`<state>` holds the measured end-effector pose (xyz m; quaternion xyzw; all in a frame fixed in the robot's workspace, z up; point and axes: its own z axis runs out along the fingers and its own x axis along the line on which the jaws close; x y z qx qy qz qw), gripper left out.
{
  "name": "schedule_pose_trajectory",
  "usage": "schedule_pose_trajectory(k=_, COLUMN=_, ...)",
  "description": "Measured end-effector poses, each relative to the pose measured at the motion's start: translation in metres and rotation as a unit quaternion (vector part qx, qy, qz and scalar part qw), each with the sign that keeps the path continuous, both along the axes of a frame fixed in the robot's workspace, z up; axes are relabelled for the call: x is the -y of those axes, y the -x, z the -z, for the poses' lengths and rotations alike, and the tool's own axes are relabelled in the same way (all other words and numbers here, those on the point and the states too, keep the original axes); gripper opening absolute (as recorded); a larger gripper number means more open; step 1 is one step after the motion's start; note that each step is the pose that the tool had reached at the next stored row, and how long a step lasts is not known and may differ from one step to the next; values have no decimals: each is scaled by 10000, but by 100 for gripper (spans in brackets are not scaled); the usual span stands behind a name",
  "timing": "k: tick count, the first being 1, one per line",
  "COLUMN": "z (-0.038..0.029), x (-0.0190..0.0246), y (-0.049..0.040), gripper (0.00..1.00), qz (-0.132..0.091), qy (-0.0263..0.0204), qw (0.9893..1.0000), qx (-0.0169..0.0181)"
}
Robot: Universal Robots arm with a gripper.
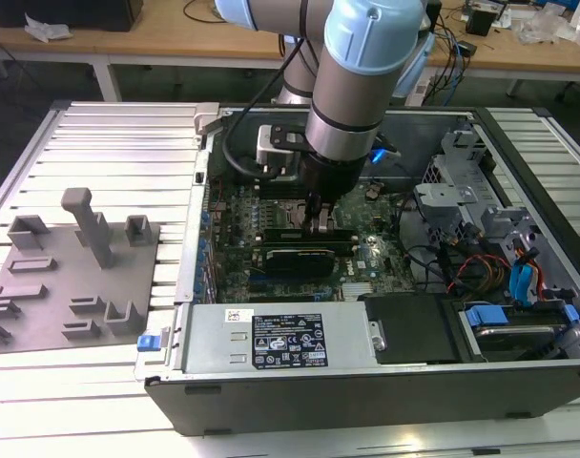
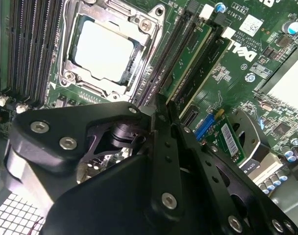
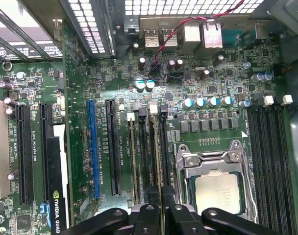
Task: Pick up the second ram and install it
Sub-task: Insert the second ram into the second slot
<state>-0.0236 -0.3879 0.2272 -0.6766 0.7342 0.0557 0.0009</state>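
Where the sockets crowd beside the processor, fingers (image 3: 161, 215) pinching the second ram (image 3: 159, 171) upright, its lower edge in a socket

You see the exterior view from above and in front of the open computer case (image 1: 385, 286), looking down at a slant; it takes in the whole case, the arm (image 1: 357, 86) over it, and the ribbed worktop (image 1: 109, 143). Both wrist views sit close over the motherboard (image 3: 212, 98), facing down past the end effector (image 3: 161, 215), whose black links fill the near edge of each. You find the processor socket (image 2: 107, 49) and the memory slots (image 3: 149, 147) beside it in both wrist views; the exterior view shows the same board from farther off.
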Motion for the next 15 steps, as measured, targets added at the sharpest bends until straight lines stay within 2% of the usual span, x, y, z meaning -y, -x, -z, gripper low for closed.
schedule_pose_trajectory(k=9, z=32, x=0, y=-3, gripper=14, qz=0, qy=-21, qw=10000, qx=-1)
schedule_pose_trajectory(k=10, z=37, x=-2, y=-6, gripper=15, qz=-2, qy=-27, qw=10000, qx=4)
schedule_pose_trajectory(k=11, z=34, x=0, y=-4, gripper=21, qz=-1, qy=-23, qw=10000, qx=0)
schedule_pose_trajectory(k=12, z=24, x=1, y=-3, gripper=21, qz=0, qy=-20, qw=10000, qx=-1)
schedule_pose_trajectory(k=13, z=-55, x=0, y=-3, gripper=21, qz=0, qy=-21, qw=10000, qx=-1)
schedule_pose_trajectory(k=15, z=-300, x=-20, y=-2, gripper=21, qz=1, qy=0, qw=10000, qx=-1)
